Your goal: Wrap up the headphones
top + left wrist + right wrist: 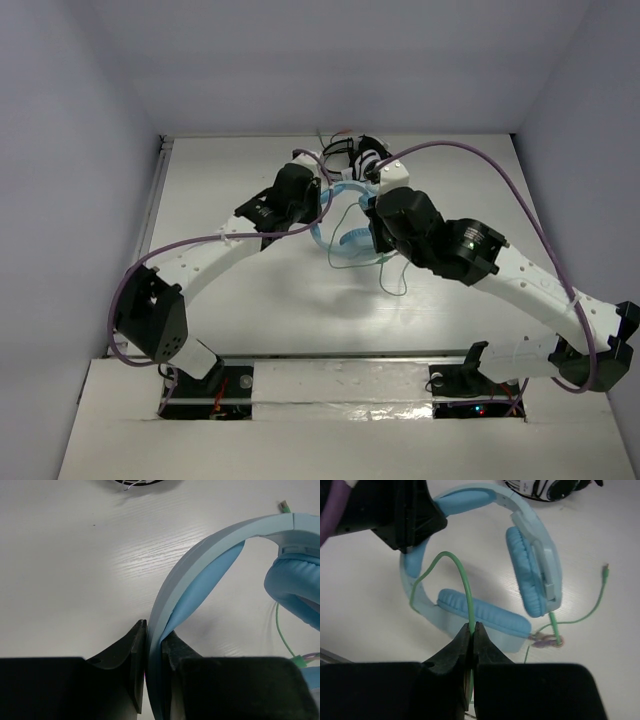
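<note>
The light blue headphones hang above the white table between my two arms. My left gripper is shut on the wide headband; one padded earcup shows at the right of the left wrist view. My right gripper is shut on the thin pale green cable, which arches up from the jaws and loops down by the headband. Both earcups lie beyond the jaws. The cable's plug end rests loose on the table. In the top view the cable trails toward the near side.
Smaller black-and-white headphones sit at the back of the table, just beyond the blue pair, and show in the right wrist view. The left gripper's black body hangs over the headband. Grey walls enclose the table.
</note>
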`<control>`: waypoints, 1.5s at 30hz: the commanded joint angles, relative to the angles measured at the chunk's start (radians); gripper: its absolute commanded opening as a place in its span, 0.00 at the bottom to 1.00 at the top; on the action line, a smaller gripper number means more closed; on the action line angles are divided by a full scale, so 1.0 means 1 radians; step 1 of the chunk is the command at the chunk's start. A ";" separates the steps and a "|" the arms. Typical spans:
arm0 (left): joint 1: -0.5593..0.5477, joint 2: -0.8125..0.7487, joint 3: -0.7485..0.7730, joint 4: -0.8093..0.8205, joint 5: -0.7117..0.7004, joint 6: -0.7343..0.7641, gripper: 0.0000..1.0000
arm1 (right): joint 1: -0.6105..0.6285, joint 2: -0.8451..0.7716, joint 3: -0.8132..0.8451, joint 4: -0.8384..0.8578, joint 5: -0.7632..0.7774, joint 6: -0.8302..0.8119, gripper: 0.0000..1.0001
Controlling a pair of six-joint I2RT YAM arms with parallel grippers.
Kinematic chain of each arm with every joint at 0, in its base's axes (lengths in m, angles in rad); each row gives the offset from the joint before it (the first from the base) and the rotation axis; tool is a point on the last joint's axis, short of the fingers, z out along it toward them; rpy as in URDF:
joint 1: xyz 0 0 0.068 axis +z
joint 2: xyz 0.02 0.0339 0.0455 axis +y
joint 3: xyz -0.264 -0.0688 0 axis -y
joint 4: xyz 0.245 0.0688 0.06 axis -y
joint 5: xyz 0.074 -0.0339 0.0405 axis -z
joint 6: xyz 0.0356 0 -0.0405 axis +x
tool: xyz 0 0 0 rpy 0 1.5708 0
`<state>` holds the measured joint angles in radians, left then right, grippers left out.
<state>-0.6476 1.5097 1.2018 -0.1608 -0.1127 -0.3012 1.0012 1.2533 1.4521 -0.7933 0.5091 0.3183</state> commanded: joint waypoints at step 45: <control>0.150 -0.200 0.142 0.092 0.699 0.004 0.00 | -0.222 -0.327 -0.387 0.402 -0.090 0.082 0.00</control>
<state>-0.5247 1.3785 1.2747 -0.2108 0.4938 -0.1707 0.7803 0.9623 1.1015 -0.5190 0.4599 0.3340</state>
